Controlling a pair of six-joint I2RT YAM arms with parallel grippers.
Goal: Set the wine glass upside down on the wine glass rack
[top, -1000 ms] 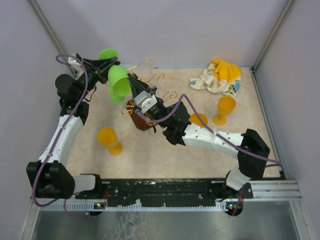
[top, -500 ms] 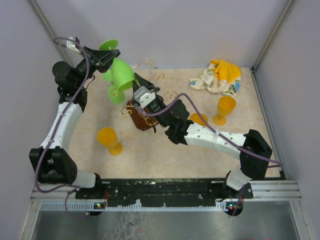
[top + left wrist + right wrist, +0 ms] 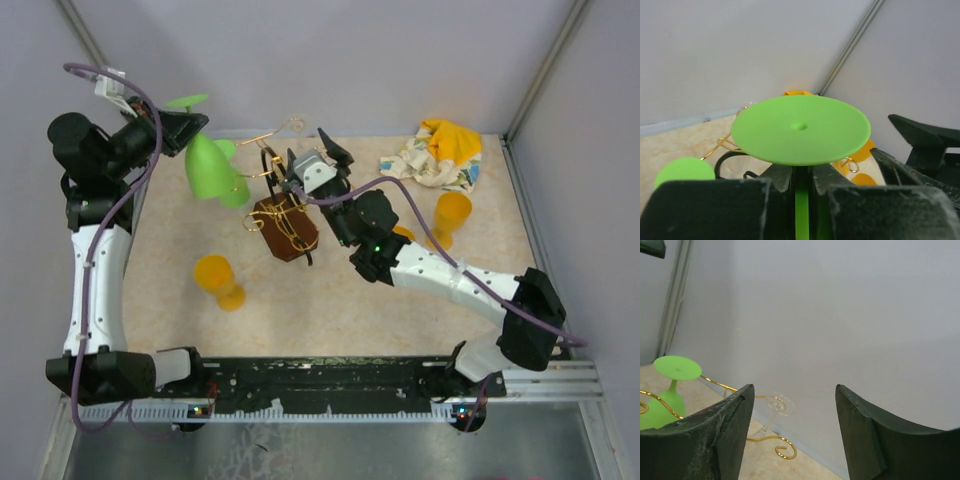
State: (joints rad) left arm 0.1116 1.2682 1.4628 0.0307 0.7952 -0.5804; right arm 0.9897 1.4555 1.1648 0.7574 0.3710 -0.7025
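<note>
I hold a green wine glass (image 3: 205,165) upside down: my left gripper (image 3: 183,125) is shut on its stem (image 3: 801,200), just under the round foot (image 3: 800,129). The glass hangs left of the wine glass rack (image 3: 285,228), a gold wire stand on a dark brown base. Another green glass (image 3: 236,190) hangs upside down on the rack, its foot (image 3: 675,367) seen in the right wrist view, beside a clear glass (image 3: 774,406). My right gripper (image 3: 300,152) hovers above the rack's back arms, open and empty (image 3: 792,405).
Orange goblets stand at the left front (image 3: 220,278) and at the right (image 3: 450,215), with a third (image 3: 397,238) partly behind the right arm. A crumpled yellow and white cloth (image 3: 437,153) lies at the back right. Grey walls enclose the table.
My left arm has swung back and left, carrying the green glass from over the rack to beside it. The right gripper has opened and come down a little towards the rack's back arms.
</note>
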